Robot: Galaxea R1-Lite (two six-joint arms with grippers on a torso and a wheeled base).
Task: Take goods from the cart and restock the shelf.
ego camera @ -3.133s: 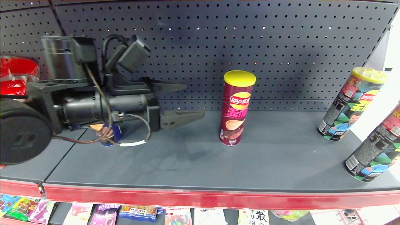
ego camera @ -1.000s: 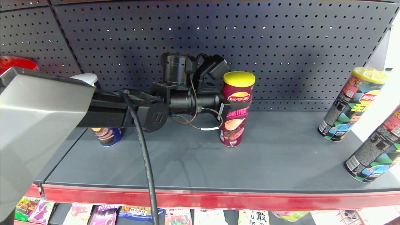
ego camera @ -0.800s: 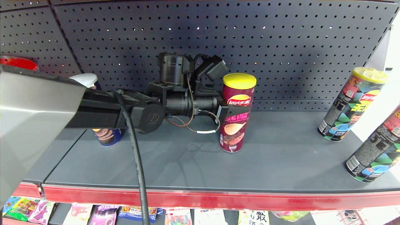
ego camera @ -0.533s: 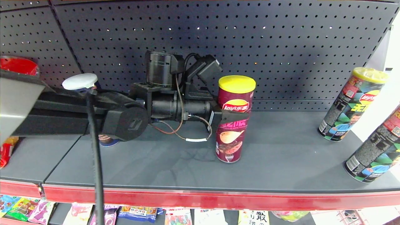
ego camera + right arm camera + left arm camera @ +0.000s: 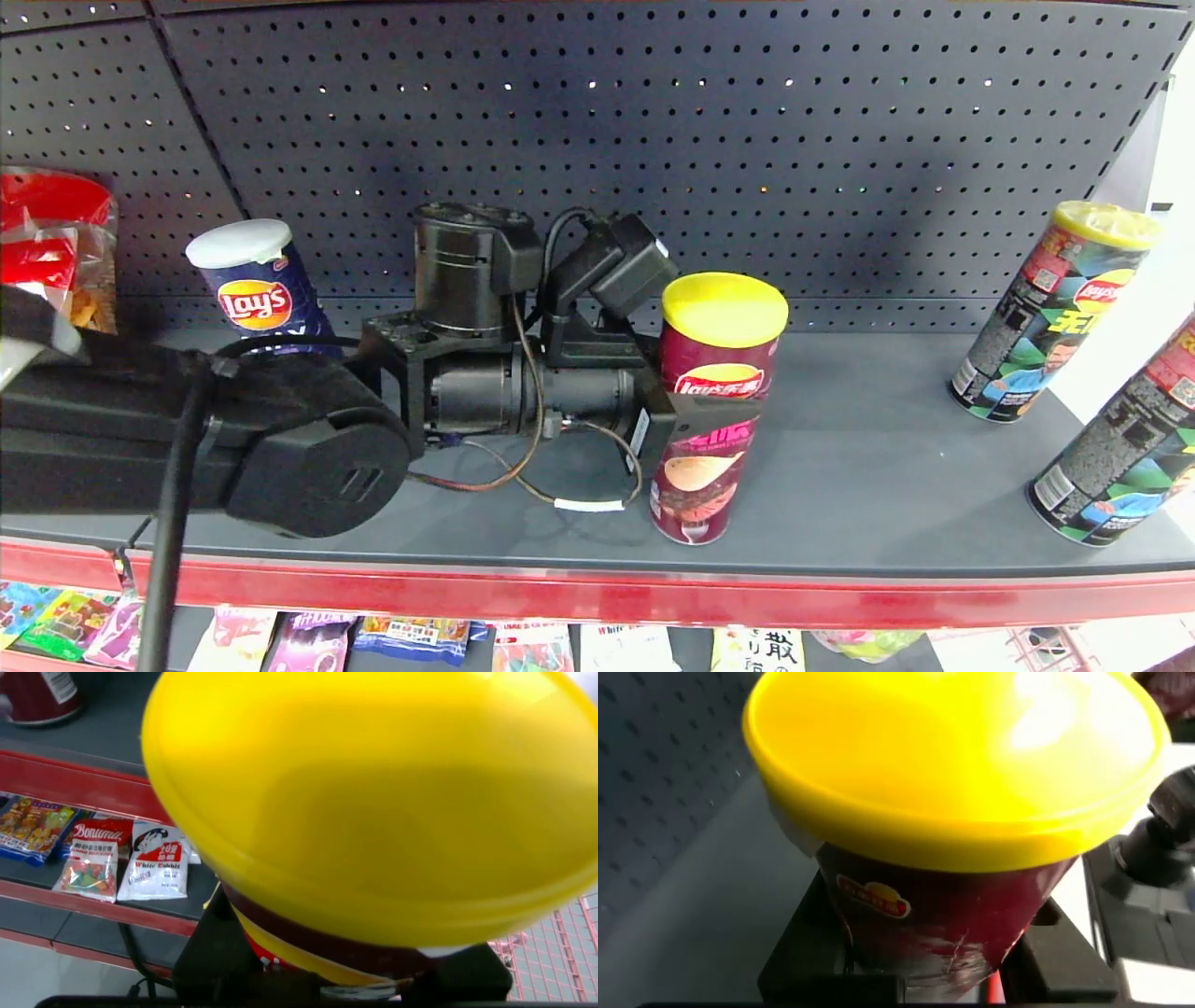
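Grey shelf, red front lip, dark pegboard behind, left end effector clamped on maroon can by the near lip, blue can far left, right end effector clamped on yellow-lidded can

Dim shelf, washed-out glare at right.

Maroon can, yellow lid

Round red-and-yellow brand logo is showing on maroon can, blue can and rear black-green can. Both black-green cans are carrying QR squares. Lettered packets are lying below.
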